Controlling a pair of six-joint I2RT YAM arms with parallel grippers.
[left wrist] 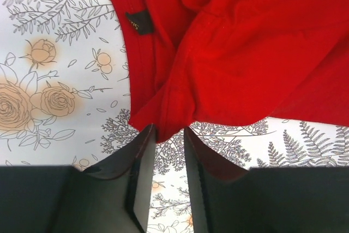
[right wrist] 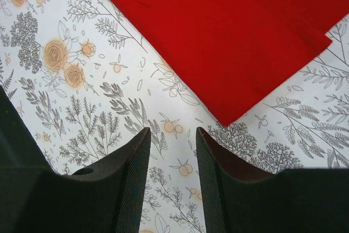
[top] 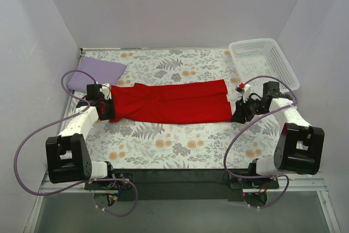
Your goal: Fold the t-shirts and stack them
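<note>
Beside the red shirt (top: 169,102) on the floral table (top: 180,145), a lilac shirt (top: 101,71) and basket (top: 264,61) are lying; right fingers (right wrist: 131,189) are gaping, left fingers (left wrist: 109,189) unclear.

The surface (top: 180,140) before me wears a white cover printed with grey ferns, leafy sprigs and peach roses. At its far right corner I see a white plastic lattice basket (top: 264,61), set at a slight angle to the edges. Plain white walls (top: 163,9) close in the back and both sides. A dark strip (top: 174,174) runs along the near edge.
</note>
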